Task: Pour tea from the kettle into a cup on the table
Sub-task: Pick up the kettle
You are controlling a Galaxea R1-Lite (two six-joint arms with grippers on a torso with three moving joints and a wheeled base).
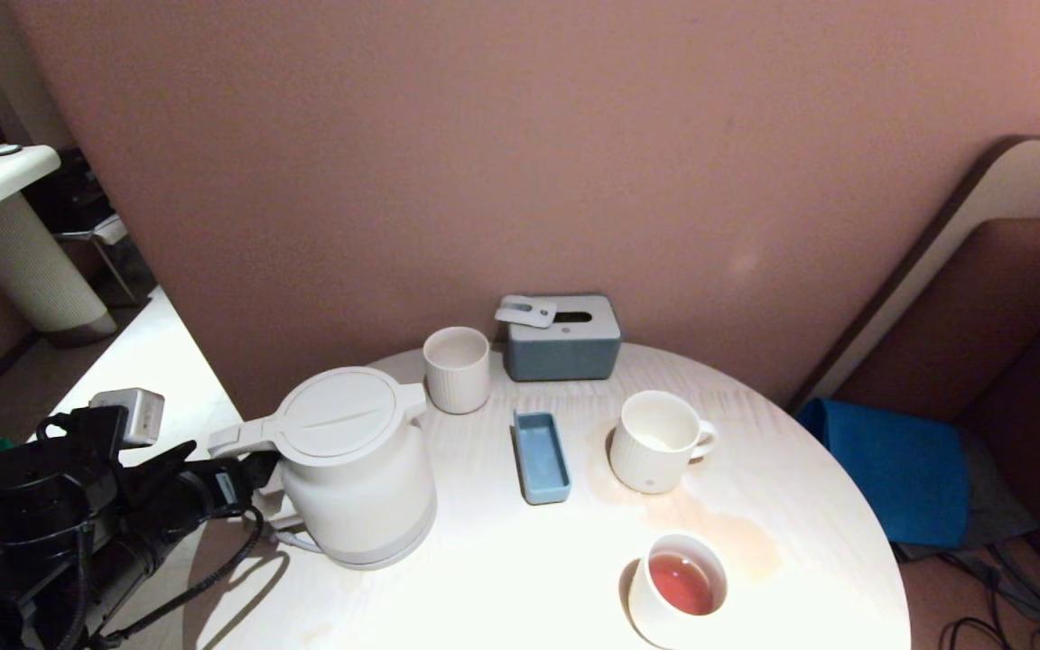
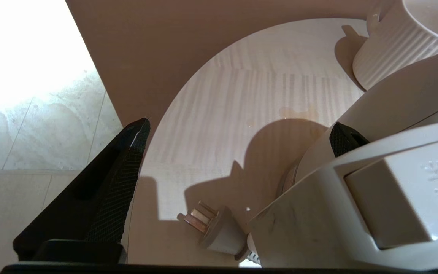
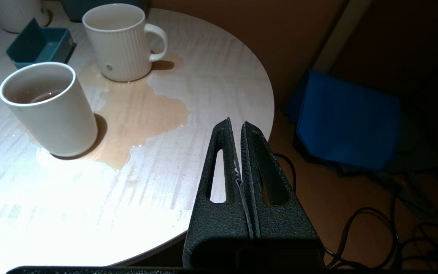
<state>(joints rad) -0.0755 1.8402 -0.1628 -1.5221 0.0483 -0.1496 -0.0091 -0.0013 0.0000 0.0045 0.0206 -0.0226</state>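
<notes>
Left gripper wide open, holds nothing. Kettle handle between fingers, kettle on table. Step: grabbing. Next: squeeze handle, lift, tip toward ribbed cup far beyond kettle. Right gripper shut, idle.

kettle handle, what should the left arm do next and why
Probably close the left end effector on the kettle handle. Its jaws stand wide open, one finger already behind the handle and the other out over the table edge, so nothing is gripped yet. The ribbed mug looks empty. The right end effector hangs shut off the table's edge.
</notes>
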